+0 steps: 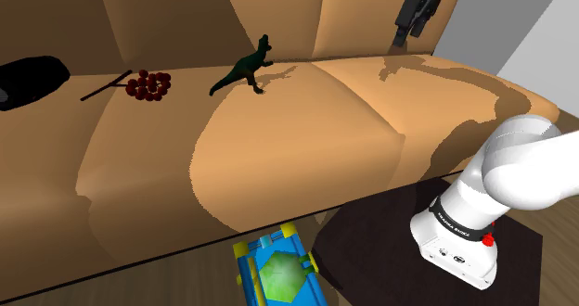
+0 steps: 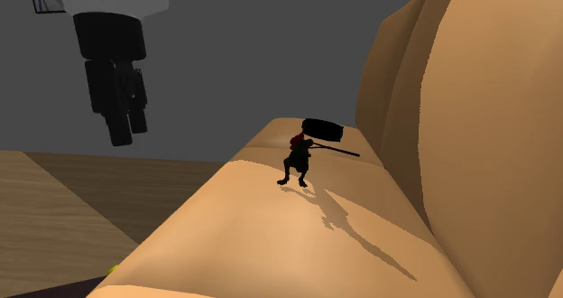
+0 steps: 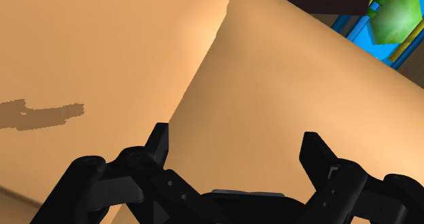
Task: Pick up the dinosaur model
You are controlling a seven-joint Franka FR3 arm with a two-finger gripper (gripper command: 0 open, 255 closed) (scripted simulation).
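While the gripper (image 1: 401, 37) hangs with fingers apart, the dinosaur (image 1: 249, 68) stands well away on the sofa (image 1: 306, 137). It should move over, then close gently around its body

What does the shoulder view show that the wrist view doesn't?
Shoulder view, not wrist: the dark green dinosaur standing on the sofa seat, a red berry cluster off to its left in that view, and the arm's white base. Wrist view, not shoulder: the claw with its fingers plainly apart over bare cushion. Both: the tan sofa, the claw, and the blue-and-yellow toy below the sofa.
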